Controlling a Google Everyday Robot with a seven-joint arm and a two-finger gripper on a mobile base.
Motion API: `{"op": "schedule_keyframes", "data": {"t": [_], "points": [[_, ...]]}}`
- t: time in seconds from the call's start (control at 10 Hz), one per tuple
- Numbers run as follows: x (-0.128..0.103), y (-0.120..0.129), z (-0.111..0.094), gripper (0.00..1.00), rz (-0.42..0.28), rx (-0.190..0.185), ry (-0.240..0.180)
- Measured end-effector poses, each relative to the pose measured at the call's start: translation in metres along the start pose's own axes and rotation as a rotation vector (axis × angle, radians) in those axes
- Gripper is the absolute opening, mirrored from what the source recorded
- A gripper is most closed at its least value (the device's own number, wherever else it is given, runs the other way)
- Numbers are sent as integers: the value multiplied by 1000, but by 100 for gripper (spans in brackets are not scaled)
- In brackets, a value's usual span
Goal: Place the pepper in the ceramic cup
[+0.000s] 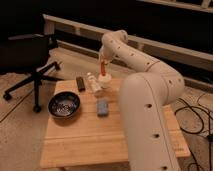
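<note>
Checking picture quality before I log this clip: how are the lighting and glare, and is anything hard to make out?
Camera view: dim, warm light and a dark background; the dark bowl shows speckled glare; the whole frame is soft, so the gripper holding the pepper just above the ceramic cup blurs together at the table far edge.

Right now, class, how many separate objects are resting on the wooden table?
5: dark bowl at the left, black bar behind it, whitish bottle, blue block, ceramic cup at back. The gripper holds the pepper above the cup.
</note>
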Motion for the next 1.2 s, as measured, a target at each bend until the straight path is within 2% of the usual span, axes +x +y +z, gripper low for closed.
{"op": "schedule_keyframes", "data": {"t": [0.4,1.0,1.2], "points": [[13,-1,13,0,3,-2,54],[17,-8,25,0,16,8,95],[19,-5,27,2,-4,-1,106]]}}
